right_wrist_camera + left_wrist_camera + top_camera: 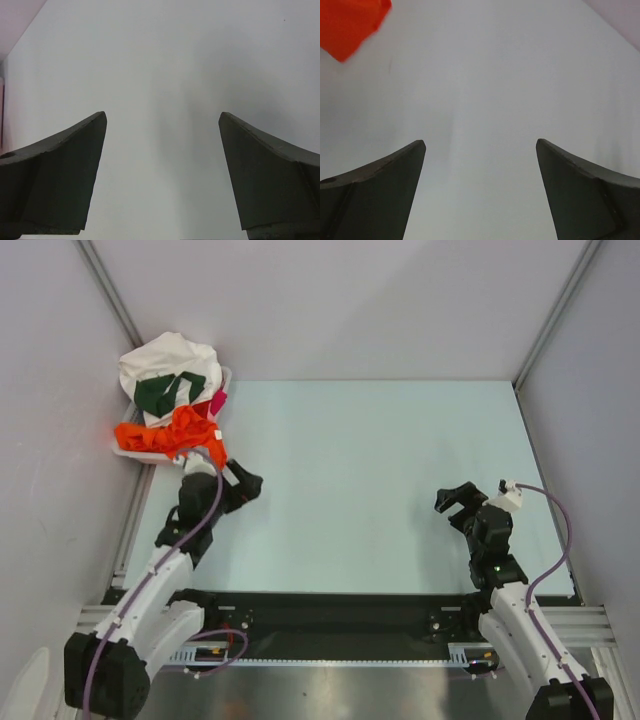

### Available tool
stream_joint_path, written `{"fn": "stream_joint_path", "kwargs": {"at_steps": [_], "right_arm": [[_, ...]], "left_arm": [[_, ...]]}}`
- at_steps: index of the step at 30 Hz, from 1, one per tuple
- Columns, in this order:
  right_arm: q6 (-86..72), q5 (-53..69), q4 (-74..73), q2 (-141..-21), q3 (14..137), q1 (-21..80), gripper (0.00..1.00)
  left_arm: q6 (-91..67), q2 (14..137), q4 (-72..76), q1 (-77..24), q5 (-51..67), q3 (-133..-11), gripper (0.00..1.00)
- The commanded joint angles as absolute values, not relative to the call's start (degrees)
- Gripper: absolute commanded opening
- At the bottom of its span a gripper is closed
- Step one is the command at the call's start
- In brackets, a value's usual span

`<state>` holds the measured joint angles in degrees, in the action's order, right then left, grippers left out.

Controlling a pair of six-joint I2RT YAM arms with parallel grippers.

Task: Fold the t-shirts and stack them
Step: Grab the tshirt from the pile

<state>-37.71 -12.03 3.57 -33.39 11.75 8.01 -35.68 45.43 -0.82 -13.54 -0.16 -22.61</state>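
L fingers (380, 195): standing wide apart at btm of L wrist view, only pale table (485, 75) showing btwn them.
L gripper (243, 483): hovering low over table's left side, near the front corner of basket (128, 448); jaws gaping fully, gripping nothing.
R fingers (55, 175): spreading just as wide, only pale surface showing btwn.
R gripper (455, 502): hanging over table's right side, well apart from the clothes; jaws gaping fully, holding nothing.
Basket: white slatted plastic, sitting at table's far-left corner by the wall.
T-shirt pile (170, 390): lying crumpled and unfolded, heaping in the basket.
Orange t-shirt (170, 432): spilling over basket's near rim, one end hanging down close to L gripper; a corner is poking into top-left of L wrist view.
White t-shirt (165, 355): bunching on top, toward the back.
Dark green t-shirt (158, 392): peeking out below the white one.
Pink t-shirt (217, 400): showing as a sliver at pile's right edge.
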Motion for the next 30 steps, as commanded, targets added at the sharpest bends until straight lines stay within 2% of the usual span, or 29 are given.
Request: {"fn": "stream_joint_path", "kwargs": {"at_steps": [1, 6, 10, 17, 28, 30], "right_arm": [[-37.00, -10.37, 6.33, -33.31, 11.60, 8.26, 1.00], [-37.09, -11.43, 6.06, -33.31, 11.60, 8.26, 1.00], [-37.09, -10.46, 6.85, -33.66, 11.34, 8.26, 1.00], [-36.83, -10.11, 6.42, -33.66, 11.60, 8.26, 1.00], [-36.83, -9.93, 5.89, -32.52, 11.51, 8.35, 1.00], [-36.83, -9.84, 5.71, -32.43, 11.43, 8.35, 1.00]], "left_arm": [[-41.83, 50.96, -11.57, -9.77, -8.17, -39.75, 1.00], [-42.63, 62.46, -27.12, -0.18, -9.05, -56.75, 1.00], [-42.80, 67.75, -31.20, 3.95, -10.54, -67.03, 1.00], [-45.61, 73.29, -31.99, 5.36, -19.50, -73.12, 0.95], [-50.01, 88.41, -31.82, 8.08, -18.90, -78.48, 0.90], [-50.01, 91.66, -31.91, 8.26, -18.63, -79.80, 0.86]]}}
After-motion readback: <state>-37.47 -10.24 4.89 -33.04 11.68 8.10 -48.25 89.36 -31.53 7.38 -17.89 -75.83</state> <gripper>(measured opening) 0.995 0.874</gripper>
